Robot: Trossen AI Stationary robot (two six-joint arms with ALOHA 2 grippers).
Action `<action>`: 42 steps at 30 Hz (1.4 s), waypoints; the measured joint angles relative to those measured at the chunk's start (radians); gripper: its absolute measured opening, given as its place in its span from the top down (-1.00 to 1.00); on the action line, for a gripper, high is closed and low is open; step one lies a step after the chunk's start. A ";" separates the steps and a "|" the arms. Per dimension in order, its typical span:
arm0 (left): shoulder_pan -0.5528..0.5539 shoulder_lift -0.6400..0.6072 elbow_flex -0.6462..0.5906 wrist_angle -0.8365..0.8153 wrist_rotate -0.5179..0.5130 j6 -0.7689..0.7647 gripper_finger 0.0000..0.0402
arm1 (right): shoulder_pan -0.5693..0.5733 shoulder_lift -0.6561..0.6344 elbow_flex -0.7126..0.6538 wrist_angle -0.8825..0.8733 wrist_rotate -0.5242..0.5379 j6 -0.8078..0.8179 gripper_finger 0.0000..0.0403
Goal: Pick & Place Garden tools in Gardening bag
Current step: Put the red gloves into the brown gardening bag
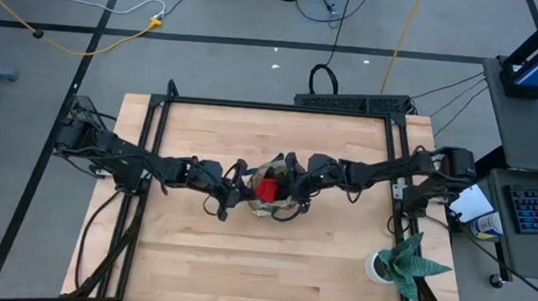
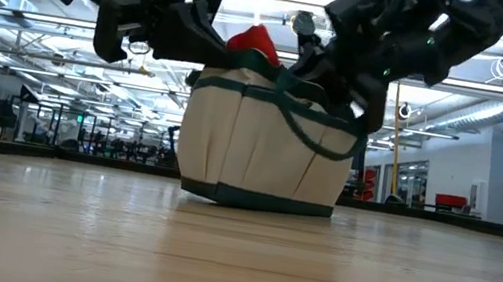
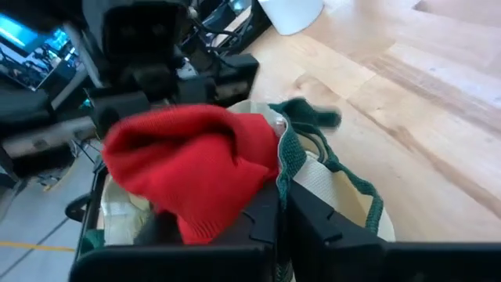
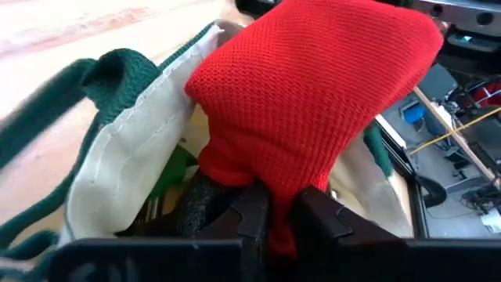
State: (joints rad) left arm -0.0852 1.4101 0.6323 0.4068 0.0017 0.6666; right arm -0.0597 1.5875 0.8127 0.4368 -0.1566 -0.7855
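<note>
Over the gardening bag (image 1: 280, 201), right pincer (image 4: 278, 207) grips red glove (image 1: 267, 188); left pincer (image 3: 283, 205) closed beside it

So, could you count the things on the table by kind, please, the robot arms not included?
Gardening bag: 1
Red glove, sticking out of the bag's top: 1
Potted plant in its white pot, at the table's corner: 1
Total: 3
Anything deeper inside the bag is too hidden to count.
</note>
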 joint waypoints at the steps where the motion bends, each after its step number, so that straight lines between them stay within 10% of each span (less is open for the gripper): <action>1: 0.001 0.000 0.000 -0.001 0.000 0.011 0.95 | 0.000 0.016 0.000 0.015 0.000 -0.001 0.84; 25: 0.042 -0.002 0.002 -0.146 -0.060 -0.047 0.93 | 0.016 -0.125 -0.004 -0.162 0.187 0.073 0.11; 35: 0.042 -0.002 0.002 -0.147 -0.062 -0.025 0.93 | 0.015 -0.187 -0.002 0.092 0.121 0.166 0.25; 42: 0.042 -0.001 0.002 -0.124 -0.063 0.005 0.96 | 0.015 -0.042 -0.002 0.338 -0.081 0.206 0.74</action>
State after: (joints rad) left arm -0.0433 1.4090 0.6338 0.2832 -0.0612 0.6716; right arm -0.0444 1.5455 0.8109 0.7747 -0.2378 -0.5792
